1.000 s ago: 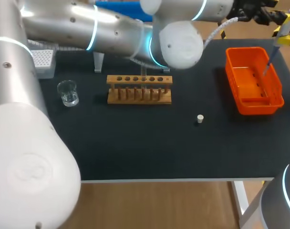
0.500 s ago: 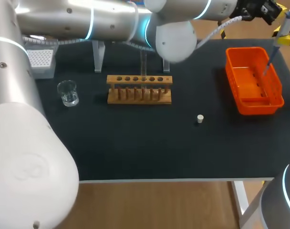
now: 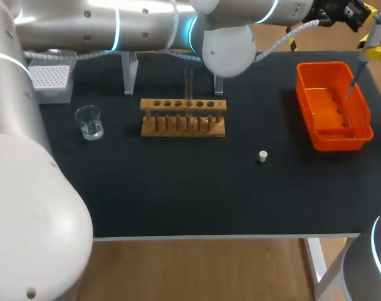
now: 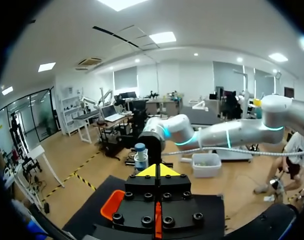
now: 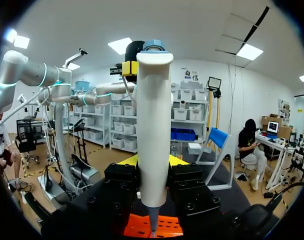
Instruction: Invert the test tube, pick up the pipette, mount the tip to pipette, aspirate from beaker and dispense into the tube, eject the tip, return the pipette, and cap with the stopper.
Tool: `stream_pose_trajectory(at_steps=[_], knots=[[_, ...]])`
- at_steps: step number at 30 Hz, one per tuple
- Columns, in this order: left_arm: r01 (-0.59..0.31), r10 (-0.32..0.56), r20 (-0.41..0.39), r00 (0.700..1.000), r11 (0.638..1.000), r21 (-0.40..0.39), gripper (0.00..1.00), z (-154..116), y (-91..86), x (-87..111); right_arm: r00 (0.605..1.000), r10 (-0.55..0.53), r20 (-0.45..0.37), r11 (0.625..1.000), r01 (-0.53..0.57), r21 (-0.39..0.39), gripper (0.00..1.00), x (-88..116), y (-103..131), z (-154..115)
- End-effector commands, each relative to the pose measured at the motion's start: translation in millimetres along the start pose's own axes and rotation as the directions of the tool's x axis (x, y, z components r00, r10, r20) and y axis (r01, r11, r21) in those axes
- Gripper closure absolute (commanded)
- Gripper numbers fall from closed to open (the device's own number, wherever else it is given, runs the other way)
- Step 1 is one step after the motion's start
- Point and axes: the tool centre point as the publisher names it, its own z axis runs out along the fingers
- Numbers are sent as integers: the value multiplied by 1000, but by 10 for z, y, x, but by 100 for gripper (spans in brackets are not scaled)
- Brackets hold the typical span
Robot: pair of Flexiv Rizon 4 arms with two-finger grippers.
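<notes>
My right gripper (image 3: 373,45) (image 5: 153,161) is shut on the white pipette (image 5: 153,125), upright at the far right, with its thin lower end (image 3: 351,84) over the orange bin (image 3: 316,135). My left arm reaches across the back of the table. Its gripper (image 3: 341,12) (image 4: 158,171) is shut and empty, yellow tips together beside the pipette's blue top button (image 4: 140,149) (image 5: 154,45). A clear test tube (image 3: 188,84) stands upright in the wooden rack (image 3: 183,117). The glass beaker (image 3: 89,121) is at the left. The small white stopper (image 3: 262,156) lies on the mat.
A white tip box (image 3: 51,80) sits at the far left corner. A white stand (image 3: 129,76) rises behind the rack. The black mat (image 3: 178,188) reaches to the table's front edge.
My left gripper has closed from open. Its arm has shifted toward the back of the table, away from the rack. My right arm and the pipette have stayed in place.
</notes>
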Motion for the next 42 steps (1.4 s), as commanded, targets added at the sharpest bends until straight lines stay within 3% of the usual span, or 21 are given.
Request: stream_pose_trajectory(at_steps=[1,15,33,42], knots=[[-1,1,-4,1000,1000,12,100,199,-3,-24,1000,-1,2,1000,1,5,100,8,15,10],[-3,2,14,1000,994,112,100,397,14,-62,1000,-1,2,1000,1,5,100,8,15,10],[-19,19,1,1000,989,145,100,540,-41,-225,1000,-1,2,1000,1,5,100,8,15,10],[-14,14,-2,1000,989,147,100,556,33,-220,1000,-1,2,1000,1,5,100,8,15,10]])
